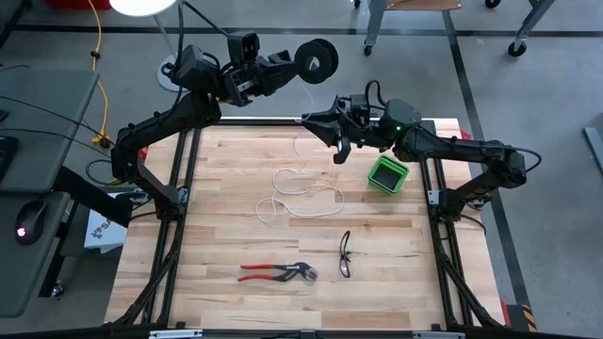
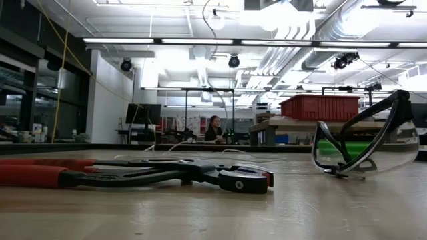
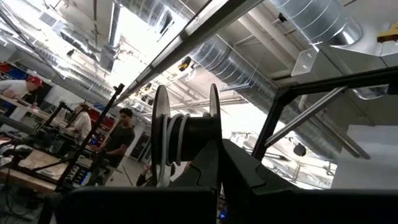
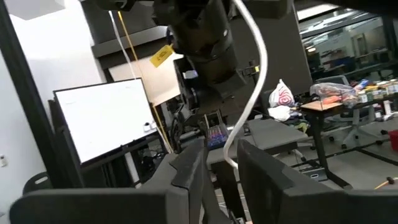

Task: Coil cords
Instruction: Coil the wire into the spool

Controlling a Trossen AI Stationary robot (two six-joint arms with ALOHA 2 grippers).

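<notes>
White cord (image 1: 300, 196): loops mid-tabletop, rising to black spool (image 1: 317, 59) clamped in left claw (image 3: 214, 163) beyond the far edge. Right claw (image 4: 219, 163) slightly apart around the cord.

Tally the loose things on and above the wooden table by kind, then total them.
Thin white flexible cord: 1
Small black round spool, clamped in the left gripper: 1
Red-handled pliers: 1
Clear safety glasses with dark frame: 1
Small green square bin: 1
Total: 5
</notes>
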